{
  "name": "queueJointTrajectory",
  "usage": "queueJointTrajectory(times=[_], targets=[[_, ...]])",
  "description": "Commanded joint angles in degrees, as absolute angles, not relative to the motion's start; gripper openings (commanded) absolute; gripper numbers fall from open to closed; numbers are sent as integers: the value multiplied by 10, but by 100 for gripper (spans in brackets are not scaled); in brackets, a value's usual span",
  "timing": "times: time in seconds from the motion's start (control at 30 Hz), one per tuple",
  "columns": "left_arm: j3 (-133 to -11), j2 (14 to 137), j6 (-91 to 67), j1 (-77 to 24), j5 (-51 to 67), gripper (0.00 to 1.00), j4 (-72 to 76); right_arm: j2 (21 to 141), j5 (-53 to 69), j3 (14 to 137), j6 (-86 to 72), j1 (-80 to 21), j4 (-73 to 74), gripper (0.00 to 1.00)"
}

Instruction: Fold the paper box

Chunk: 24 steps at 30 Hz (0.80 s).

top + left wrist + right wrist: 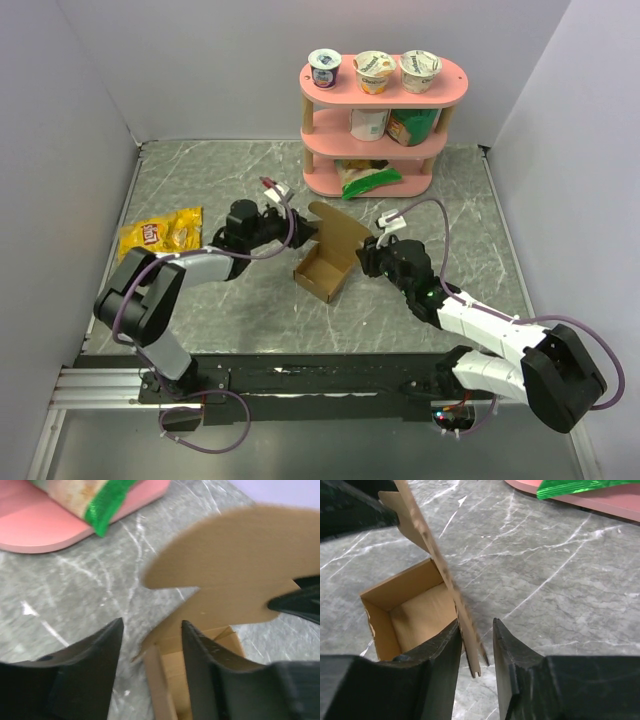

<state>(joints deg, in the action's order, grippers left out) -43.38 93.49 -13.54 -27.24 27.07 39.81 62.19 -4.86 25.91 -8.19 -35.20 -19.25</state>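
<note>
Plain brown paper box [322,272], open-topped, rounded flap upright, possibly leaning slightly

The left end effector [151,630], jaws apart, faces the raised flap of the paper box [240,565].

Pink shelf [385,101] holds cups [375,70]; yellow bag [160,235] lies apart.
</note>
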Motion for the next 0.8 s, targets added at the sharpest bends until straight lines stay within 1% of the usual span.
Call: queueJointTrajectory(times=[0.0, 0.07, 0.1, 0.17, 0.2, 0.37, 0.4, 0.47, 0.5, 0.63, 0.77], targets=[[-453, 943, -103, -310, 234, 48, 429, 620, -73, 272, -91, -352, -196, 33], [-442, 939, -105, -316, 213, 43, 436, 621, -74, 273, -91, -352, -194, 26], [-438, 937, -111, -322, 205, 38, 441, 623, -70, 274, -92, -352, -196, 24], [-426, 930, -118, -330, 177, 32, 453, 628, -72, 278, -95, -353, -199, 12], [-425, 928, -122, -338, 171, 29, 455, 630, -74, 279, -96, -356, -198, 9], [-416, 932, -134, -373, 111, 19, 454, 649, -117, 307, -102, -380, -181, 4], [-415, 933, -141, -383, 96, 13, 453, 654, -120, 309, -101, -384, -185, 0], [-410, 937, -153, -390, 55, 7, 456, 662, -141, 313, -106, -392, -190, 0], [-408, 937, -165, -391, 42, 6, 458, 665, -148, 313, -107, -395, -197, 0], [-399, 936, -182, -392, 21, 6, 461, 671, -173, 310, -96, -410, -215, 0], [-381, 923, -185, -392, 15, 26, 471, 671, -151, 300, -64, -409, -239, 0]])
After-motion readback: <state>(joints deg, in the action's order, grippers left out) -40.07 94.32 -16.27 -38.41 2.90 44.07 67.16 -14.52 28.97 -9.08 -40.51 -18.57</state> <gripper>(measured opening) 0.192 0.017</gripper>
